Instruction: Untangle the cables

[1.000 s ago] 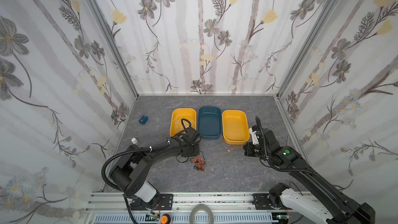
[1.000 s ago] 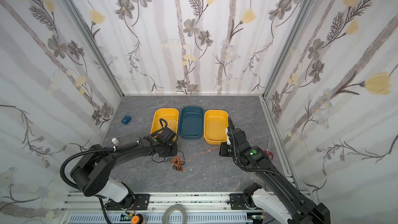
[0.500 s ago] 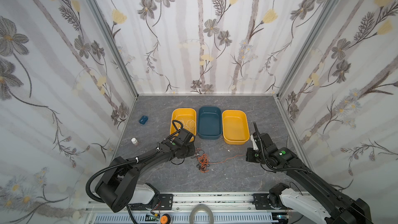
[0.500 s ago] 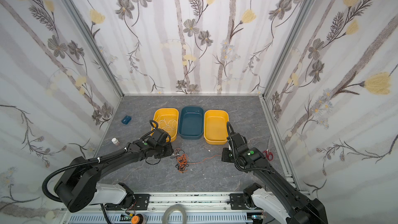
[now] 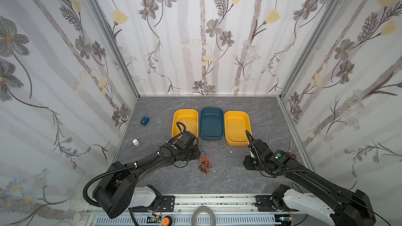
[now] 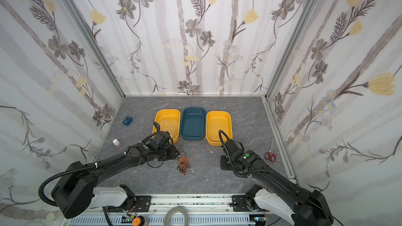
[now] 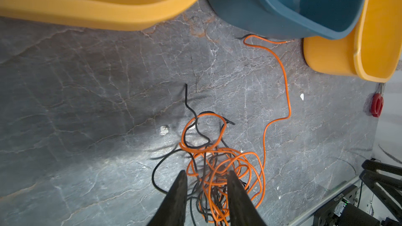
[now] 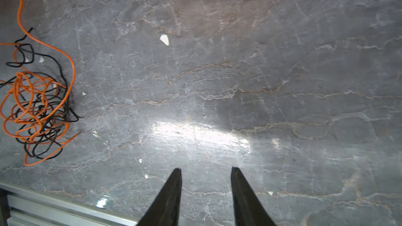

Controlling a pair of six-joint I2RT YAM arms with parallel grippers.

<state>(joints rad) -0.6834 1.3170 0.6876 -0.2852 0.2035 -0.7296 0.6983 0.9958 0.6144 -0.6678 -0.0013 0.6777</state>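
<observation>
The orange and black cables (image 5: 204,163) (image 6: 183,163) lie in one tangled heap on the grey table in front of the bins. A loose orange strand (image 7: 287,88) runs from the heap to the foot of the blue bin. A white cable (image 5: 189,125) lies coiled inside the left yellow bin. My left gripper (image 7: 206,172) stands open right over the tangle (image 7: 217,164), with strands lying between its fingers. Off to the right of the heap, my right gripper (image 8: 206,169) is open above bare table with nothing in it; the tangle (image 8: 37,109) lies apart from it.
Three bins stand in a row behind the heap: a yellow bin (image 5: 186,111), a blue bin (image 5: 212,125) and a second yellow bin (image 5: 237,127). A small blue block (image 5: 144,120) and a little bottle (image 5: 135,142) sit at the left. Red scissors (image 6: 270,155) lie by the right wall.
My right gripper has opened and let go of the orange strand, which was stretched taut and now lies slack. The right arm drew back toward the front. My left gripper widened over the tangle.
</observation>
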